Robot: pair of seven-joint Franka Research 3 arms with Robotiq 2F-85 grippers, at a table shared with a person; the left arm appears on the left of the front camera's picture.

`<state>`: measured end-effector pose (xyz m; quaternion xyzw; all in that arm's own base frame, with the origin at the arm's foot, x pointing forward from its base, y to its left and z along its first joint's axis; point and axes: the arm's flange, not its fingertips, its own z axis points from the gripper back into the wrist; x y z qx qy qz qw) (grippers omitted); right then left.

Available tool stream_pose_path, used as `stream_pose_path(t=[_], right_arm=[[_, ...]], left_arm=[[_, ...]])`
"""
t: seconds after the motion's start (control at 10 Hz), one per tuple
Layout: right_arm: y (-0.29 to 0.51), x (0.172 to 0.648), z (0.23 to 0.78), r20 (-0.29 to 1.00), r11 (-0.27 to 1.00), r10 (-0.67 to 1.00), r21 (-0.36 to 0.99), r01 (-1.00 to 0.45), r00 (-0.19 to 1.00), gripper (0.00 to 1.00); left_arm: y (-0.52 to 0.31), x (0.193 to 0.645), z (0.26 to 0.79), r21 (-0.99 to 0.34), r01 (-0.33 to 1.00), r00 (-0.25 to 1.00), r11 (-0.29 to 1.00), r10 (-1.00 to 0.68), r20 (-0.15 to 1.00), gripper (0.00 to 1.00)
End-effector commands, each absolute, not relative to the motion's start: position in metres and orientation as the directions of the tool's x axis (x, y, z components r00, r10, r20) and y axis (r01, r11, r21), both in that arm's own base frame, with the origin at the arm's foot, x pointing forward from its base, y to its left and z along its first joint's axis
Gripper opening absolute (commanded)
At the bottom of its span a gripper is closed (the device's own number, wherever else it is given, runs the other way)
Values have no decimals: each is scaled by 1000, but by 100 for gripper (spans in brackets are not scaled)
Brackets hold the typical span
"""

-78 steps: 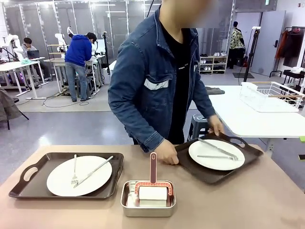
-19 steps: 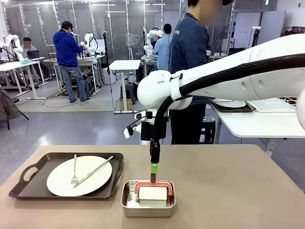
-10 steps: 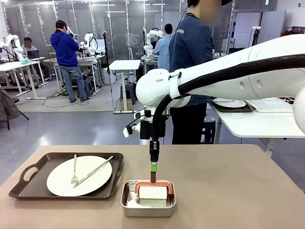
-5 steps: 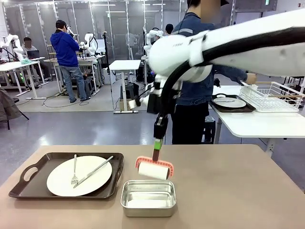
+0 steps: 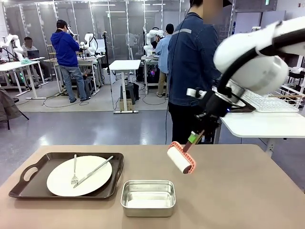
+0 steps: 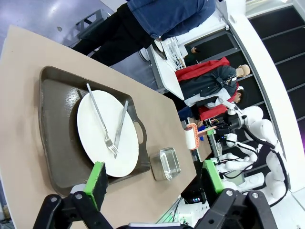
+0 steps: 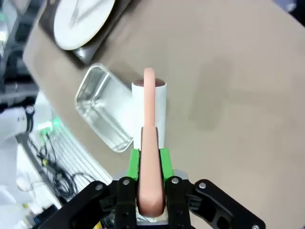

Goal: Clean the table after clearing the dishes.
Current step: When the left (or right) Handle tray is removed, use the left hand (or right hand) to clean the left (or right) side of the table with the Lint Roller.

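Right wrist view: tool [image 7: 149,160] around roller [image 7: 149,106].

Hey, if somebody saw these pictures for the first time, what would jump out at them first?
The right gripper holds a pink-framed white lint roller by its handle, tilted in the air over the table, right of middle. An empty steel pan sits at the near edge, and at the left a white plate with fork and knife lies on a dark tray.
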<state>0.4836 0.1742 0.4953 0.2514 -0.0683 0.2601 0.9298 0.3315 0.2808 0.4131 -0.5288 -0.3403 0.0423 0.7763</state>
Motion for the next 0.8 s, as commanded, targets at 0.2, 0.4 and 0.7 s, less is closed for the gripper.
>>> stream_pose_path(t=[0.2,0.4,0.7], right_arm=[[174,484,495,258,738,449,432,-518,855,15],[174,484,495,258,738,449,432,-518,855,15],[138,505,474,217,669,240,669,-324,946,21]], left_arm=[[283,327,413,-849,300,766,435,421,486,100],[283,327,413,-849,300,766,435,421,486,100],[283,327,413,-849,300,766,435,421,486,100]])
